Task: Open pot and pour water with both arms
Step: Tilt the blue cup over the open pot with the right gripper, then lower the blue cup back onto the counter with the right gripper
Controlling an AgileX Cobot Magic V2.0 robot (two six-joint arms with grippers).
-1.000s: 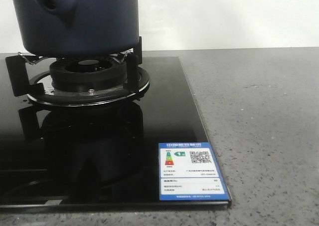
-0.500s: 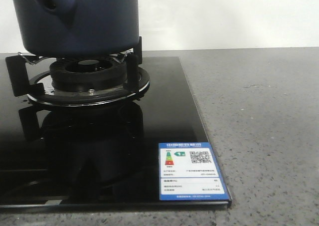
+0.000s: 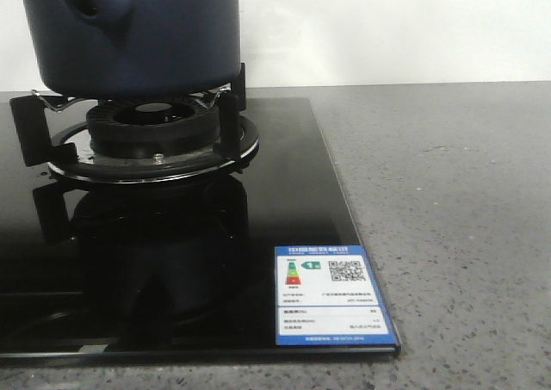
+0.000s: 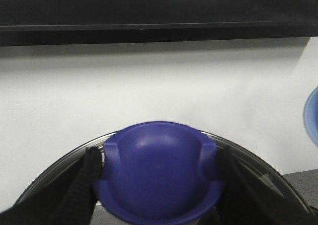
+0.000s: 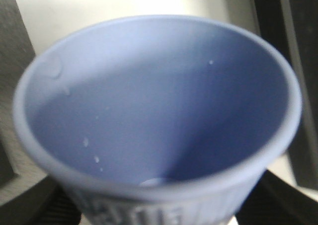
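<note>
The dark navy pot (image 3: 129, 33) stands on the burner's grate at the far left of the front view, its stubby handle (image 3: 93, 3) facing me; its top is cut off by the frame. Neither gripper shows in that view. My left gripper (image 4: 158, 185) is shut on the blue knob (image 4: 158, 170) of a glass lid (image 4: 258, 165), black fingers (image 4: 82, 185) on both sides. My right gripper (image 5: 154, 207) is shut on the light blue ribbed cup (image 5: 159, 115), whose inside shows only a few drops. The cup's edge also shows in the left wrist view (image 4: 312, 116).
The gas burner (image 3: 151, 127) sits on a black glass hob (image 3: 293, 192) with a blue and white energy label (image 3: 331, 295) at its front right corner. Grey speckled countertop (image 3: 448, 218) extends to the right. A white wall (image 3: 387, 28) is behind.
</note>
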